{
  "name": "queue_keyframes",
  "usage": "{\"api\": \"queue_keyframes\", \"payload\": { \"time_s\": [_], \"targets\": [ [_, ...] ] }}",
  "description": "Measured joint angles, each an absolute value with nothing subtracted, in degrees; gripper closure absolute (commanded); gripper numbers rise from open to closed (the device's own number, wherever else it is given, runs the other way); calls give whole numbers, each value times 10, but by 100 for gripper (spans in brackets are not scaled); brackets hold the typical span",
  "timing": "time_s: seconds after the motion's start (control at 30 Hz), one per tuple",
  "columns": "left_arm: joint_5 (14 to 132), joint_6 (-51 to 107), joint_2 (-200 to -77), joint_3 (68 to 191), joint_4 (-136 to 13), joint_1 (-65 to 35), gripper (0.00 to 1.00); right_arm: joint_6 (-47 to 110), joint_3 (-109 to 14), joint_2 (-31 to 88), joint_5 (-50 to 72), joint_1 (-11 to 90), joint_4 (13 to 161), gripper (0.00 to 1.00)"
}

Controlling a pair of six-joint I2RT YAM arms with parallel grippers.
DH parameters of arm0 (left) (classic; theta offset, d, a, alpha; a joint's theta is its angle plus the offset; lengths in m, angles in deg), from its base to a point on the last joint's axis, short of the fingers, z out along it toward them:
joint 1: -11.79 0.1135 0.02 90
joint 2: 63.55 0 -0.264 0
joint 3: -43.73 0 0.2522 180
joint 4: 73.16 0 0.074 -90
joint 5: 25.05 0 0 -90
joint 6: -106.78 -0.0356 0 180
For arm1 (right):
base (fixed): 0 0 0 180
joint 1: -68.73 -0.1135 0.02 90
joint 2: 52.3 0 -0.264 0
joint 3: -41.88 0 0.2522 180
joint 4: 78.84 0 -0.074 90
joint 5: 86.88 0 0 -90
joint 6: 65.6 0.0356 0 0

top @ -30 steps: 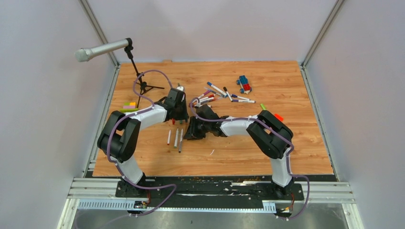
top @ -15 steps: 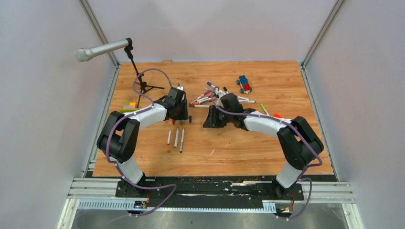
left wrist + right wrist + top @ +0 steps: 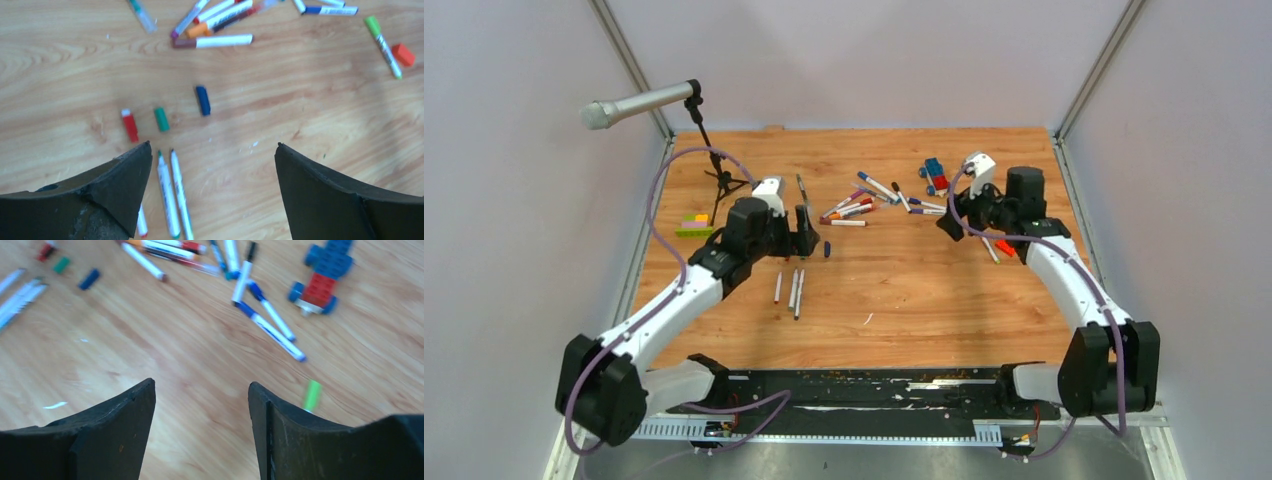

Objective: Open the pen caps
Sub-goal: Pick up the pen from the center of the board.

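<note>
Above the wooden table [image 3: 924,300] both the left gripper [image 3: 211,150] and the right gripper [image 3: 201,385] hang with fingers spread, holding nothing; the capped pens [image 3: 854,210] lie heaped at the far middle; they look light, stiff, smooth, ready to roll, so grip barrel and cap end separately; three loose pen caps [image 3: 161,119] lie near the left gripper, tiny and slippery.

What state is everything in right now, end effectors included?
left end effector: open, empty
right end effector: open, empty
red cap: off, lying loose
green cap: off, lying loose
blue cap: off, lying loose
three pens: uncapped, side by side
pen pile: caps on, as far as visible
green pen: capped
</note>
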State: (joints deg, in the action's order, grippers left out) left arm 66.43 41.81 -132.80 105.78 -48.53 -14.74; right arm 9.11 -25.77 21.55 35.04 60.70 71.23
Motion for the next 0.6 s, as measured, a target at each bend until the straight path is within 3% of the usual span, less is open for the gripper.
{"api": "queue_keyframes", "payload": {
  "time_s": [0.23, 0.47, 0.6],
  "targets": [
    [678, 439, -1182, 914, -497, -143, 0, 0, -300, 325, 310, 721, 647, 38],
    [720, 476, -1082, 842, -513, -143, 0, -45, -319, 395, 239, 726, 597, 55],
    [736, 509, -1038, 793, -531, -143, 0, -50, -339, 418, 218, 727, 588, 59]
  ]
}}
